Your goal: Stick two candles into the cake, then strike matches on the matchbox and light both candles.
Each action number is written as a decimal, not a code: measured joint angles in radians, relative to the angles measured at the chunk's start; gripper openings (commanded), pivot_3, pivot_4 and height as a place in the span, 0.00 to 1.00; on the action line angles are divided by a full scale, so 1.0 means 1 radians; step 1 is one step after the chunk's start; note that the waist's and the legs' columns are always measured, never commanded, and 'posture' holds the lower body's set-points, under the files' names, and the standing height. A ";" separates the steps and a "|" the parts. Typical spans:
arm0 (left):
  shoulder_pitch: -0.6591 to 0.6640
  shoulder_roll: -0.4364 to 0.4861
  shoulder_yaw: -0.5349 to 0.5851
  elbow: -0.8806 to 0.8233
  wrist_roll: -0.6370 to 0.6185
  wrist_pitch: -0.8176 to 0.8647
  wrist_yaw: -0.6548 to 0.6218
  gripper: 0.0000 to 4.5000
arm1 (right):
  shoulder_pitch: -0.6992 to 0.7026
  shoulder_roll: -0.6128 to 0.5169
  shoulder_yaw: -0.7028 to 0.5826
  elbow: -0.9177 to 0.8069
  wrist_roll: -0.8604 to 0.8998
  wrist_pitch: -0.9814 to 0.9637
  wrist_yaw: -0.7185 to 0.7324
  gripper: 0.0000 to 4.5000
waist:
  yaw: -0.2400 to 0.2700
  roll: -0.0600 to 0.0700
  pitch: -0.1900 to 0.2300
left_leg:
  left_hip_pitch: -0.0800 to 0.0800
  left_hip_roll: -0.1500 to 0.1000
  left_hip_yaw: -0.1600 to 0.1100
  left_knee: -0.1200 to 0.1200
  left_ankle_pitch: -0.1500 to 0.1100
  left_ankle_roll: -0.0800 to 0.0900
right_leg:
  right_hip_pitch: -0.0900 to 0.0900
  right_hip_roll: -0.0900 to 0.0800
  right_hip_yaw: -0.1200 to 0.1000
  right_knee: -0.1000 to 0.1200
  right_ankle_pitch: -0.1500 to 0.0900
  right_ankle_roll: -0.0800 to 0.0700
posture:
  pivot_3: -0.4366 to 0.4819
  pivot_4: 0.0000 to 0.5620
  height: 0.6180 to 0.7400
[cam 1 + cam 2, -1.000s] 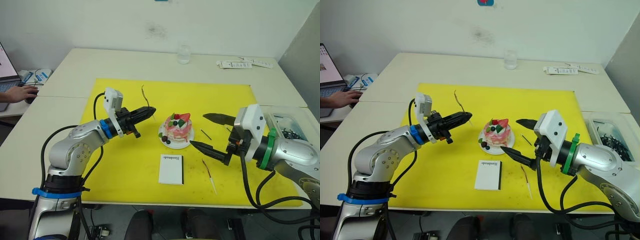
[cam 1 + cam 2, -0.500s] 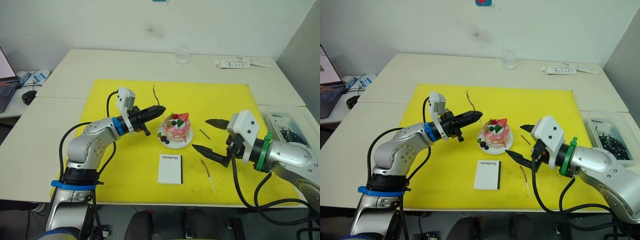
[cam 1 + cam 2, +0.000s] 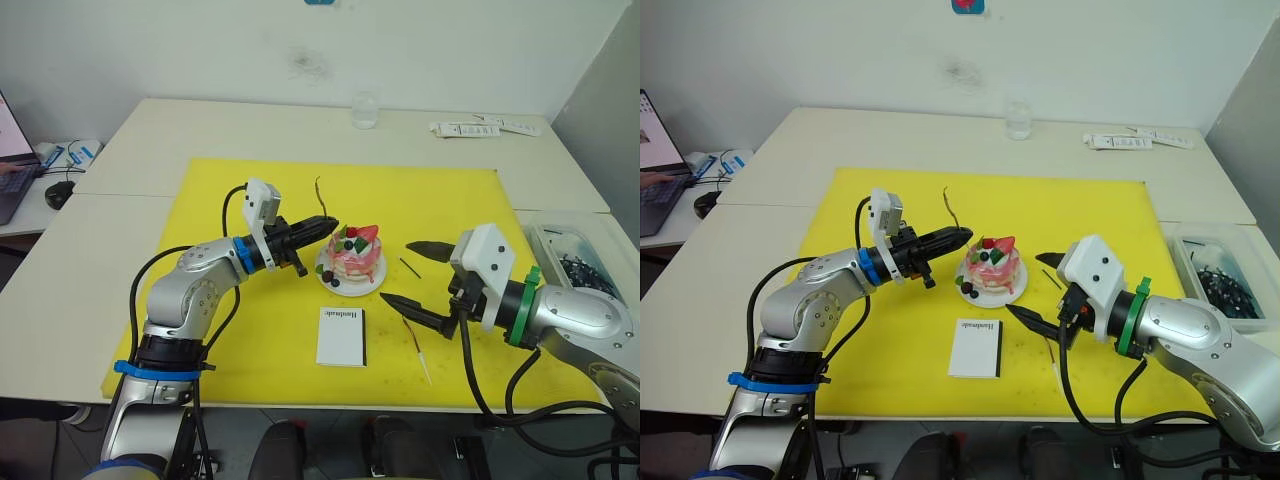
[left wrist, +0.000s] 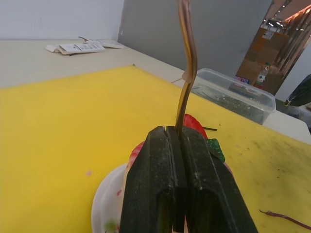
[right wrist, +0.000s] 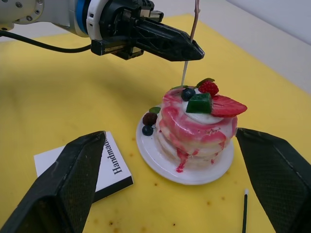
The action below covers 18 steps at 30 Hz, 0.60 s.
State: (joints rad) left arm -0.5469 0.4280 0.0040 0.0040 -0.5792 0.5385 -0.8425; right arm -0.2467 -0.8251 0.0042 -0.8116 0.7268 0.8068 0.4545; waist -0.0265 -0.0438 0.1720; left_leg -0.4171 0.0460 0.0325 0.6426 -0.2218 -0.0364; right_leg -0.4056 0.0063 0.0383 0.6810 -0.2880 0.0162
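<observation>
Left pincer (image 3: 330,224) with candle (image 3: 319,192) nearer the cake (image 3: 354,257), seemingly above it.

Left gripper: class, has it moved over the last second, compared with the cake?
Yes. The left gripper, shut on a candle, has moved toward the cake, closing the gap.

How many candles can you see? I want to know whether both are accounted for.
2. One candle stands upright in the shut left gripper, its pale end just over the cake. The other candle lies on the mat by the right gripper.
</observation>
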 measured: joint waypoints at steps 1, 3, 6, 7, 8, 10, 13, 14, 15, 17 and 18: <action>0.000 -0.001 0.000 0.001 0.006 -0.003 -0.001 0.00 | 0.000 0.002 0.000 0.000 0.000 0.003 0.000 0.99 | 0.000 0.000 0.000 | 0.000 0.000 0.000 0.000 0.000 0.000 | 0.000 0.000 0.000 0.000 0.000 0.000 | 0.48 0.27 1.00; 0.000 -0.005 0.000 0.006 0.012 -0.006 -0.001 0.00 | 0.000 0.005 -0.001 0.000 0.000 0.007 -0.001 0.99 | 0.000 0.000 0.000 | 0.000 0.000 0.000 0.001 0.000 0.000 | 0.000 0.000 0.000 0.000 0.001 0.001 | 0.48 0.27 1.00; 0.000 -0.019 0.002 0.013 0.012 -0.006 0.001 0.00 | 0.000 0.010 -0.001 -0.004 0.000 0.011 -0.001 0.99 | 0.000 0.000 0.000 | 0.000 0.000 0.000 0.002 0.000 0.000 | 0.000 0.000 0.001 0.000 0.001 0.001 | 0.48 0.27 1.00; -0.001 -0.024 0.002 0.015 0.012 -0.006 0.002 0.00 | 0.000 0.011 -0.001 -0.007 0.000 0.012 -0.001 0.99 | 0.000 0.000 0.000 | 0.000 0.000 0.000 0.002 0.000 0.000 | 0.000 0.000 0.001 0.000 0.001 0.001 | 0.48 0.27 1.00; -0.002 -0.027 0.002 0.017 0.012 -0.006 0.003 0.00 | 0.000 0.013 -0.001 -0.010 0.001 0.013 -0.001 0.99 | 0.000 0.000 0.000 | 0.000 0.000 0.000 0.002 0.000 0.000 | 0.000 0.000 0.001 0.000 0.001 0.002 | 0.48 0.27 1.00; -0.003 -0.028 0.002 0.023 0.015 -0.012 0.003 0.00 | 0.000 0.014 -0.001 -0.011 0.001 0.014 -0.001 0.99 | 0.000 0.000 0.000 | 0.000 0.000 0.000 0.002 0.000 0.000 | 0.000 0.000 0.001 0.000 0.001 0.002 | 0.48 0.27 1.00; -0.003 -0.030 0.002 0.036 0.031 -0.028 0.004 0.00 | 0.000 0.015 -0.001 -0.011 0.001 0.017 -0.001 0.99 | 0.000 0.000 0.000 | 0.000 0.000 0.000 0.002 0.000 0.000 | 0.000 0.000 0.001 0.000 0.001 0.002 | 0.48 0.27 1.00; -0.003 -0.031 0.002 0.037 0.034 -0.034 0.005 0.00 | 0.000 0.015 -0.001 -0.012 0.001 0.018 -0.001 0.99 | 0.000 0.000 0.000 | 0.000 0.000 0.000 0.002 0.000 0.000 | 0.000 0.000 0.001 0.000 0.001 0.002 | 0.48 0.27 1.00; -0.003 -0.035 0.003 0.037 0.040 -0.046 0.008 0.00 | 0.000 0.015 -0.001 -0.013 0.001 0.020 -0.001 0.99 | 0.000 0.000 0.000 | 0.000 0.000 0.000 0.002 0.000 0.000 | 0.000 0.000 0.001 0.000 0.001 0.002 | 0.48 0.27 1.00; -0.003 -0.040 0.003 0.037 0.050 -0.052 0.020 0.00 | 0.000 0.015 -0.001 -0.015 0.001 0.023 0.000 0.99 | 0.000 0.000 0.000 | 0.000 0.000 0.000 0.002 0.000 0.000 | 0.000 0.000 0.001 0.000 0.001 0.002 | 0.48 0.27 1.00; -0.003 -0.040 0.003 0.038 0.053 -0.056 0.025 0.00 | 0.000 0.015 -0.001 -0.016 0.001 0.023 0.000 0.99 | 0.000 0.000 0.000 | 0.000 0.000 0.000 0.002 0.000 0.000 | 0.000 0.000 0.001 0.000 0.001 0.002 | 0.48 0.27 1.00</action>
State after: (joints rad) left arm -0.5500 0.3876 0.0067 0.0418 -0.5260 0.4830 -0.8179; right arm -0.2464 -0.8099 0.0029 -0.8274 0.7277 0.8299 0.4544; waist -0.0264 -0.0438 0.1720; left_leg -0.4174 0.0459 0.0328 0.6444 -0.2218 -0.0363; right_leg -0.4053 0.0064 0.0391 0.6813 -0.2868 0.0177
